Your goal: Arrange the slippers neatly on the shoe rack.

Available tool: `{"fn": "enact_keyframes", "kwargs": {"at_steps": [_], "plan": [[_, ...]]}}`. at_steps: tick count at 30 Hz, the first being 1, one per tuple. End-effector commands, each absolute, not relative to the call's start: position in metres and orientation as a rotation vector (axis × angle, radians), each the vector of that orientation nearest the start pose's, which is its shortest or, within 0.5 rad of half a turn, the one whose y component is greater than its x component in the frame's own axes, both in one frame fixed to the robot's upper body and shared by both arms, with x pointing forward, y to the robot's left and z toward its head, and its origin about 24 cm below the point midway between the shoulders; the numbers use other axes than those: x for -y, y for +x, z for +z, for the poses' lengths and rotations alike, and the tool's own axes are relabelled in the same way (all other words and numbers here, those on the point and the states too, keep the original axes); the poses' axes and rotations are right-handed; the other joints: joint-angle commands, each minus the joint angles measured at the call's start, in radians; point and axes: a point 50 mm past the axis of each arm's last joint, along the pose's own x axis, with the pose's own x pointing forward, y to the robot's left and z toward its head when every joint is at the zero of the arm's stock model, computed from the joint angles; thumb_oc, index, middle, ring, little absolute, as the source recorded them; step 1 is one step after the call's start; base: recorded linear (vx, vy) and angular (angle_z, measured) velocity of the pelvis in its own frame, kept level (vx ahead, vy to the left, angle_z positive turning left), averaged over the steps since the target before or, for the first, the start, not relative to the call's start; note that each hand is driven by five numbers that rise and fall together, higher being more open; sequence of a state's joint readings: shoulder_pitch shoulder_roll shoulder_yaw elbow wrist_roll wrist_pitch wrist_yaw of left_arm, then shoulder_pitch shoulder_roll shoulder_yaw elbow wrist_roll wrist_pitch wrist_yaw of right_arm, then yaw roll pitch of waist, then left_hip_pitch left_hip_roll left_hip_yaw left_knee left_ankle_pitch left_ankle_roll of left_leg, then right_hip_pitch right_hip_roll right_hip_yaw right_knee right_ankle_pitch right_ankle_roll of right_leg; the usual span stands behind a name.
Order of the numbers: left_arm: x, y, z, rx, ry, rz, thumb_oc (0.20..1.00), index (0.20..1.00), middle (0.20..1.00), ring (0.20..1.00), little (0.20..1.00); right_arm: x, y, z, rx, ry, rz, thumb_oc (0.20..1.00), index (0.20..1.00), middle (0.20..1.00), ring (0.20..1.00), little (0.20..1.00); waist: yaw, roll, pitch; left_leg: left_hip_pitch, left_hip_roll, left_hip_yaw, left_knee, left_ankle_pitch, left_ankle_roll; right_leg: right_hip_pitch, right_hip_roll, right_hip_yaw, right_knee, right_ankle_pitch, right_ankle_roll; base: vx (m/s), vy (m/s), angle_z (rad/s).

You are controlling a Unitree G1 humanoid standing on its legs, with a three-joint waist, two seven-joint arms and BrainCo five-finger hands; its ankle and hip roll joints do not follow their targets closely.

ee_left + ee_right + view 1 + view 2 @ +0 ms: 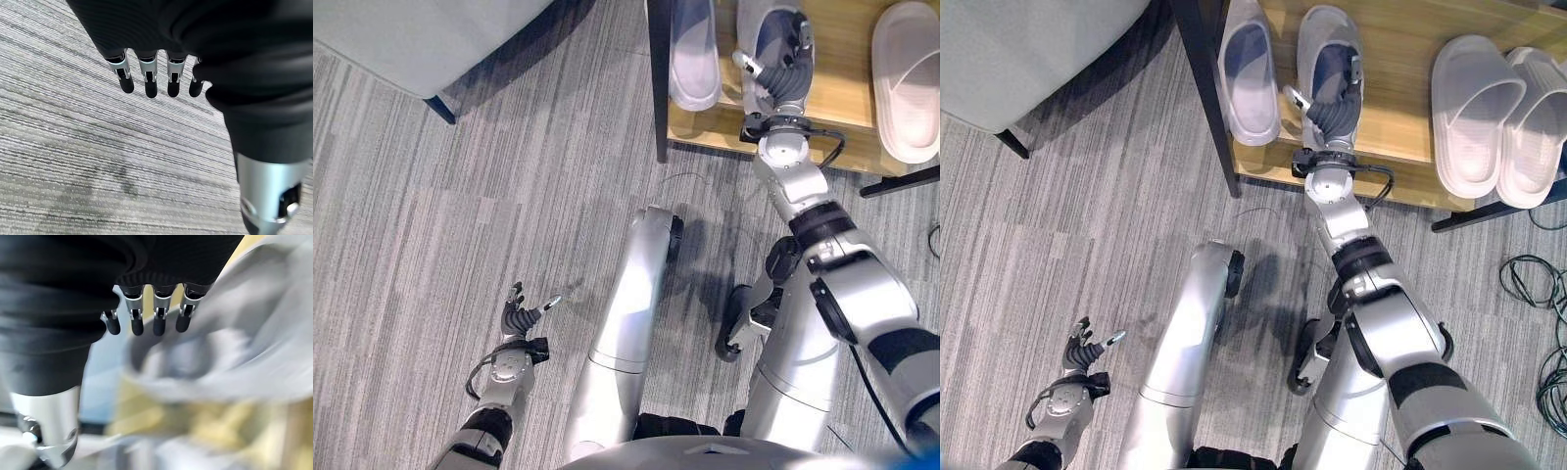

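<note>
Grey seat (421, 39), striped carpet (431, 196)

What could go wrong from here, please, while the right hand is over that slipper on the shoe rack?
1. The right hand sits on the grey slipper close beside its mate; a sideways nudge might knock that neighbour crooked.
2. The slipper lies near the front edge of the shoe rack, so pulling back could drag it off onto the carpet.
3. The white pair sits side by side; it may need straightening.

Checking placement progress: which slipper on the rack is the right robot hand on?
The second slipper from the left, under the right robot hand. Its neighbour and the white pair lie untouched.
</note>
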State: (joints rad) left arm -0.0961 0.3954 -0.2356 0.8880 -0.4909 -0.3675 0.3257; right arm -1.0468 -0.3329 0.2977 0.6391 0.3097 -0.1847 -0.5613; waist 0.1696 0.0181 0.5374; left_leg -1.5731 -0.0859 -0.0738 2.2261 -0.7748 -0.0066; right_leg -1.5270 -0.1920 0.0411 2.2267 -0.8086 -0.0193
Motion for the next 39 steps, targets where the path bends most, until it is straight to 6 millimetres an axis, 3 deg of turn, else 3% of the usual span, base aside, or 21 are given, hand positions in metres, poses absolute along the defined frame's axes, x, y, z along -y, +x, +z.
{"fn": "enact_keyframes", "kwargs": {"at_steps": [1, 5, 9, 10, 12, 15, 19, 20, 21, 23, 24, 25, 28, 29, 31, 32, 33, 34, 37, 39], "plan": [[-0.263, 0.189, -0.087, -0.501, 0.142, 0.421, 1.0, 1.0, 1.0, 1.0, 1.0, 0.127, 0.368, 0.273, 0.739, -0.023, -0.132, 1.0, 1.0, 1.0, 1.0, 1.0, 0.023, -0.031, -0.017, 0.003, -0.054, -0.065, 0.033, -0.043, -0.015, 0.071, -0.048, 0.172, 0.076, 0.161, -0.054, 0.0, 0.0, 0.0], [-0.262, 0.19, -0.087, -0.5, 0.143, 0.421, 1.0, 1.0, 1.0, 1.0, 1.0, 0.135, 0.359, 0.27, 0.773, 0.008, -0.138, 1.0, 1.0, 1.0, 1.0, 1.0, 0.015, -0.035, -0.017, 0.003, -0.054, -0.062, 0.033, -0.041, -0.015, 0.069, -0.046, 0.174, 0.08, 0.16, -0.053, 0.0, -0.001, -0.01], [-0.263, 0.199, -0.081, -0.46, 0.125, 0.463, 1.0, 1.0, 1.0, 1.0, 1.0, 0.173, 0.317, 0.258, 0.921, 0.108, -0.296, 1.0, 1.0, 1.0, 1.0, 1.0, -0.018, -0.044, -0.017, 0.003, -0.05, -0.052, -0.002, -0.02, -0.012, 0.077, -0.037, 0.168, 0.054, 0.162, -0.05, 0.0, -0.006, -0.05], [-0.263, 0.199, -0.081, -0.46, 0.127, 0.462, 1.0, 1.0, 1.0, 1.0, 1.0, 0.173, 0.316, 0.258, 0.92, 0.108, -0.298, 1.0, 1.0, 1.0, 1.0, 1.0, -0.018, -0.044, -0.017, 0.003, -0.051, -0.052, -0.004, -0.017, -0.012, 0.078, -0.039, 0.167, 0.053, 0.163, -0.05, 0.0, -0.016, -0.07], [-0.264, 0.21, -0.074, -0.422, 0.114, 0.485, 1.0, 1.0, 1.0, 1.0, 1.0, 0.195, 0.301, 0.245, 0.926, 0.046, -0.381, 1.0, 1.0, 1.0, 1.0, 1.0, -0.04, -0.058, -0.017, 0.003, -0.048, -0.052, -0.077, 0.016, -0.01, 0.094, -0.049, 0.147, -0.021, 0.17, -0.046, -0.04, -0.017, -0.03], [-0.262, 0.226, -0.064, -0.368, 0.101, 0.47, 1.0, 1.0, 1.0, 1.0, 1.0, 0.221, 0.298, 0.227, 0.867, -0.001, -0.479, 1.0, 1.0, 1.0, 1.0, 1.0, -0.057, -0.076, -0.031, 0.003, -0.03, -0.05, -0.22, 0.084, -0.007, 0.11, -0.066, 0.103, -0.17, 0.188, -0.045, -0.11, -0.041, 0.1], [-0.254, 0.221, -0.07, -0.382, 0.086, 0.426, 1.0, 1.0, 1.0, 1.0, 1.0, 0.237, 0.295, 0.163, 0.615, -0.077, -0.511, 1.0, 1.0, 1.0, 1.0, 1.0, -0.097, -0.082, -0.192, 0.017, 0.009, -0.08, -0.481, 0.222, 0.0, 0.125, -0.09, -0.007, -0.445, 0.229, -0.027, -0.05, -0.008, 0.04], [-0.254, 0.218, -0.072, -0.396, 0.08, 0.427, 1.0, 1.0, 1.0, 1.0, 1.0, 0.238, 0.295, 0.148, 0.549, -0.115, -0.498, 1.0, 1.0, 1.0, 1.0, 1.0, -0.104, -0.083, -0.2, 0.061, 0.022, -0.083, -0.537, 0.237, 0.001, 0.157, -0.096, -0.032, -0.501, 0.234, -0.026, -0.14, -0.025, 0.0], [-0.252, 0.21, -0.085, -0.474, 0.111, 0.414, 1.0, 1.0, 1.0, 1.0, 1.0, 0.242, 0.29, 0.102, 0.355, -0.181, -0.491, 1.0, 1.0, 1.0, 1.0, 1.0, -0.118, -0.085, -0.211, 0.213, 0.054, -0.087, -0.72, 0.305, 0.001, 0.288, -0.099, -0.082, -0.692, 0.262, -0.024, -0.14, -0.055, -0.06], [-0.25, 0.199, -0.096, -0.551, 0.133, 0.399, 1.0, 1.0, 1.0, 1.0, 1.0, 0.245, 0.282, 0.062, 0.18, -0.219, -0.488, 1.0, 1.0, 1.0, 1.0, 1.0, -0.133, -0.088, -0.221, 0.334, 0.07, -0.086, -0.875, 0.339, -0.002, 0.392, -0.09, -0.111, -0.845, 0.299, -0.009, -0.1, -0.05, -0.02], [-0.25, 0.199, -0.096, -0.552, 0.133, 0.399, 1.0, 1.0, 1.0, 1.0, 1.0, 0.245, 0.282, 0.062, 0.18, -0.219, -0.487, 1.0, 1.0, 1.0, 1.0, 1.0, -0.133, -0.087, -0.216, 0.345, 0.071, -0.088, -0.883, 0.342, -0.003, 0.404, -0.089, -0.114, -0.854, 0.303, -0.01, -0.04, -0.066, 0.11], [-0.249, 0.189, -0.106, -0.625, 0.17, 0.372, 1.0, 1.0, 1.0, 1.0, 1.0, 0.251, 0.272, 0.026, 0.009, -0.245, -0.494, 1.0, 1.0, 1.0, 1.0, 1.0, -0.139, -0.09, -0.233, 0.448, 0.083, -0.084, -1.006, 0.391, -0.007, 0.505, -0.081, -0.148, -0.997, 0.319, -0.013, 0.0, -0.082, 0.08], [-0.249, 0.165, -0.123, -0.761, 0.26, 0.318, 1.0, 1.0, 1.0, 1.0, 1.0, 0.257, 0.247, -0.028, -0.252, -0.303, -0.477, 1.0, 1.0, 1.0, 1.0, 1.0, -0.144, -0.096, -0.257, 0.636, 0.097, -0.08, -1.215, 0.432, -0.009, 0.676, -0.052, -0.188, -1.196, 0.373, 0.012, 0.1, -0.095, 0.02], [-0.249, 0.138, -0.138, -0.9, 0.336, 0.262, 1.0, 1.0, 1.0, 1.0, 1.0, 0.258, 0.216, -0.069, -0.464, -0.345, -0.433, 1.0, 1.0, 1.0, 1.0, 1.0, -0.14, -0.107, -0.286, 0.81, 0.102, -0.089, -1.387, 0.484, -0.008, 0.854, -0.028, -0.23, -1.366, 0.425, 0.029, 0.2, -0.127, -0.01], [-0.248, 0.118, -0.146, -0.98, 0.339, 0.25, 1.0, 1.0, 1.0, 1.0, 1.0, 0.255, 0.197, -0.088, -0.571, -0.325, -0.407, 1.0, 1.0, 1.0, 1.0, 1.0, -0.137, -0.11, -0.302, 0.951, 0.11, -0.089, -1.531, 0.511, -0.004, 0.991, -0.008, -0.25, -1.503, 0.483, 0.05, 0.19, -0.107, 0.01], [-0.248, 0.106, -0.151, -1.04, 0.346, 0.229, 1.0, 1.0, 1.0, 1.0, 1.0, 0.253, 0.178, -0.106, -0.688, -0.321, -0.388, 1.0, 1.0, 1.0, 1.0, 1.0, -0.132, -0.113, -0.327, 1.051, 0.101, -0.088, -1.668, 0.579, -0.008, 1.1, 0.004, -0.272, -1.657, 0.559, 0.058, 0.11, -0.062, 0.03], [-0.248, 0.106, -0.151, -1.04, 0.346, 0.229, 1.0, 1.0, 1.0, 1.0, 1.0, 0.253, 0.178, -0.106, -0.688, -0.321, -0.388, 1.0, 1.0, 1.0, 1.0, 1.0, -0.131, -0.113, -0.323, 1.058, 0.101, -0.088, -1.671, 0.58, -0.008, 1.107, 0.004, -0.272, -1.661, 0.56, 0.058, 0.12, -0.078, 0.07], [-0.246, 0.094, -0.155, -1.079, 0.362, 0.202, 1.0, 1.0, 1.0, 1.0, 1.0, 0.251, 0.164, -0.117, -0.758, -0.306, -0.352, 1.0, 1.0, 1.0, 1.0, 1.0, -0.13, -0.113, -0.345, 1.159, 0.1, -0.082, -1.787, 0.635, -0.02, 1.203, 0.019, -0.277, -1.776, 0.619, 0.076, 0.15, -0.045, 0.1], [-0.239, 0.085, -0.158, -1.104, 0.38, 0.147, 1.0, 1.0, 1.0, 1.0, 1.0, 0.247, 0.143, -0.13, -0.856, -0.332, -0.282, 1.0, 1.0, 1.0, 1.0, 1.0, -0.133, -0.105, -0.392, 1.308, 0.099, -0.068, -1.97, 0.69, -0.028, 1.33, 0.037, -0.279, -1.947, 0.687, 0.1, 0.19, -0.047, -0.05], [-0.23, 0.085, -0.161, -1.103, 0.372, 0.103, 1.0, 1.0, 1.0, 1.0, 1.0, 0.24, 0.101, -0.152, -1.052, -0.287, -0.248, 1.0, 1.0, 1.0, 1.0, 1.0, -0.134, -0.088, -0.466, 1.488, 0.09, -0.045, -2.184, 0.732, -0.024, 1.488, 0.068, -0.271, -2.138, 0.742, 0.124, 0.23, -0.053, -0.08]]}}
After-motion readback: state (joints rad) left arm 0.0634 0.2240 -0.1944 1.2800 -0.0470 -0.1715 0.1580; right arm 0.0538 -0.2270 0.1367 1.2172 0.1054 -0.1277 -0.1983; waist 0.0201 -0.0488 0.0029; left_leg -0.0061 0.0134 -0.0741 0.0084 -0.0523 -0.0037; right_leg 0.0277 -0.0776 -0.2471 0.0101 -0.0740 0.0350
